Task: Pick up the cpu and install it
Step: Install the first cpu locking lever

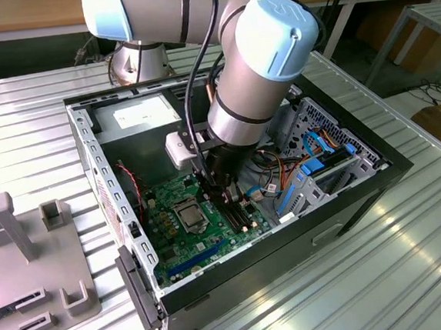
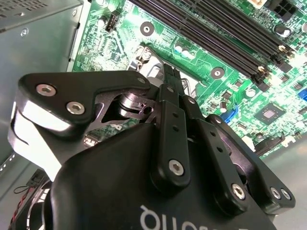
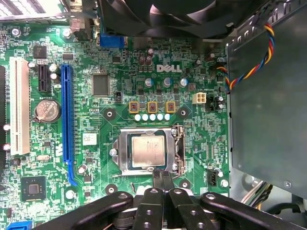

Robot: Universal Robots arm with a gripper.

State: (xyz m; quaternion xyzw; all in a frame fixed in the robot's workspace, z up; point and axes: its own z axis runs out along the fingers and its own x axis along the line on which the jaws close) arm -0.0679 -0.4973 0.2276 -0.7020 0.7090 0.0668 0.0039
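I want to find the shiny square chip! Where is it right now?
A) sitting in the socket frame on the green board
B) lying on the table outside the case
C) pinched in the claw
A: in the first wrist view the cpu lies inside the socket frame, with the claw closed and empty beside it.

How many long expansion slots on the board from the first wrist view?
2: a white slot by the board's edge and a blue slot between it and the cpu. More may sit beyond the frame.
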